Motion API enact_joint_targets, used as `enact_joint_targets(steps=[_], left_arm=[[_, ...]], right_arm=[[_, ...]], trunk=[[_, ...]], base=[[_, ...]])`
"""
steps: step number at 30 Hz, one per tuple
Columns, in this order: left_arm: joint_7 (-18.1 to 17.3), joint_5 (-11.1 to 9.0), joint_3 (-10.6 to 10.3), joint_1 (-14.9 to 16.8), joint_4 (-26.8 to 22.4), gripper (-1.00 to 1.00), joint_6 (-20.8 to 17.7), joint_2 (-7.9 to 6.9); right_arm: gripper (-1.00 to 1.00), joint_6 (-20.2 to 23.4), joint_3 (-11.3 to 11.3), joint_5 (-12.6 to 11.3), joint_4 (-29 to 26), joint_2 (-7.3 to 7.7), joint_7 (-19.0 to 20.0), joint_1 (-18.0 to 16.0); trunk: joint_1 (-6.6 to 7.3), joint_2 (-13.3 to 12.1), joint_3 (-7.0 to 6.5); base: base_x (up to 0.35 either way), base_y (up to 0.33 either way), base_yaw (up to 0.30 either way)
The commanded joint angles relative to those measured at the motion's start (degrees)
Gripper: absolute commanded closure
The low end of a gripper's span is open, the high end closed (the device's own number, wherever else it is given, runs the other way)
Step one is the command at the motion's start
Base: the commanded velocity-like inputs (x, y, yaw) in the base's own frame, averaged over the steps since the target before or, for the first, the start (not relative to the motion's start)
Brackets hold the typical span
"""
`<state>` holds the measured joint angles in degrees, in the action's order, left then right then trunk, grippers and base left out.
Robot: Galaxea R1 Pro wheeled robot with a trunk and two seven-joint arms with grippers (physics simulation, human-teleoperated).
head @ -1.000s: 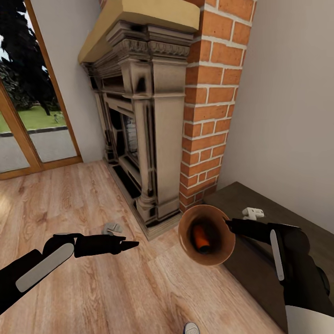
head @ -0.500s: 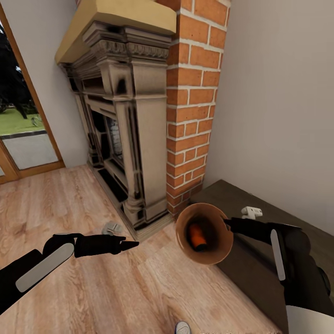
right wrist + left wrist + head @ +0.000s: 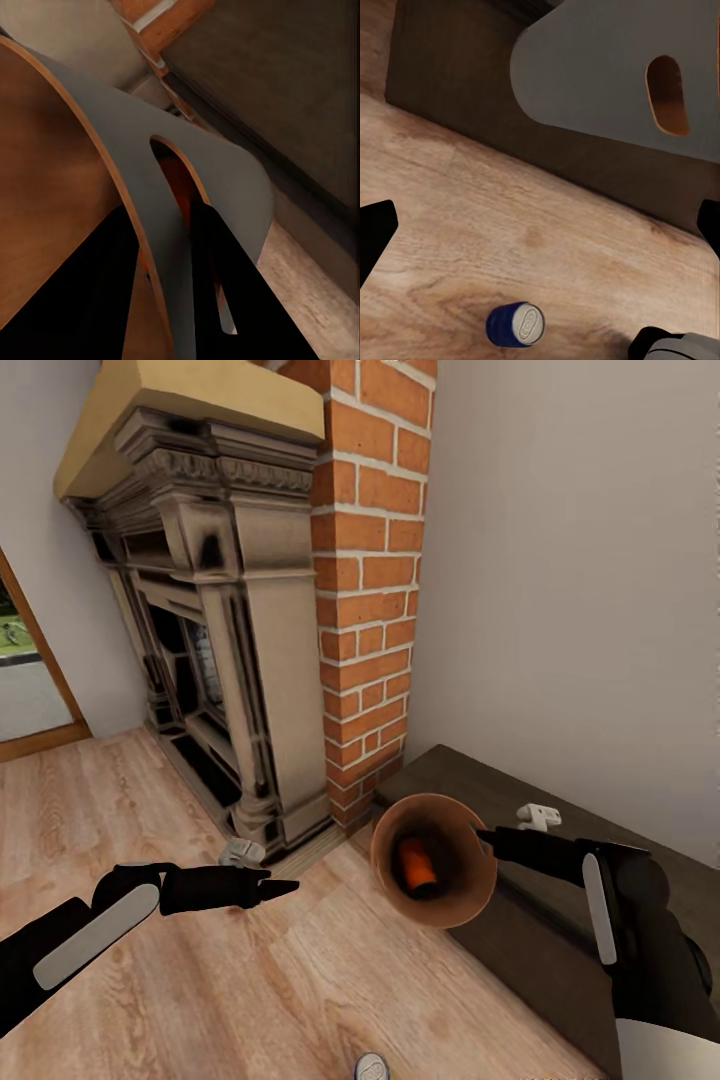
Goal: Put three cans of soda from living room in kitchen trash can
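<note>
Right gripper [image 3: 490, 842] is pinched on the rim of the round copper-brown bin [image 3: 455, 905] with an orange soda can [image 3: 414, 863] inside, left gripper [image 3: 283, 886] is open and empty over light wood plank floor [image 3: 180, 990], a blue soda can [image 3: 515, 325] lying there, stone fireplace [image 3: 215, 650] and dark low cabinet [image 3: 520, 920] crowding ahead.

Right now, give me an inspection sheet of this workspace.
Surface: light wood plank floor.
Job's things: tash can held tilted, one orange can inside; blue can lying on the floor.
Clutter: nothing seen.
Grippers: right tool pinching the bin's rim; left tool empty and open.
Cables: nothing seen.
Surroundings: stone fireplace, brick chimney, grey wall.
</note>
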<state>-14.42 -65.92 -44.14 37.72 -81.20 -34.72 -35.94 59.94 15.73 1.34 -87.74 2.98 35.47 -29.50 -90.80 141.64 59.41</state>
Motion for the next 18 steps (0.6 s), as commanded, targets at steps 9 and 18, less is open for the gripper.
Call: enact_joint_targets(steps=[9,18], left_arm=[[-0.1,0.0,0.02,-0.02,-0.05,-1.0,0.01,-0.02],[-0.15,0.0,0.02,-0.02,-0.1,-1.0,0.01,-0.01]], right_arm=[[1.0,0.06,0.18,1.73,0.02,0.08,-0.13,-0.03],[1.0,0.06,0.12,1.72,0.02,0.03,-0.13,-0.03]], trunk=[[0.0,0.0,-0.05],[0.0,0.0,-0.08]], base=[[0.0,0.135,-0.021],[0.0,0.293,-0.015]])
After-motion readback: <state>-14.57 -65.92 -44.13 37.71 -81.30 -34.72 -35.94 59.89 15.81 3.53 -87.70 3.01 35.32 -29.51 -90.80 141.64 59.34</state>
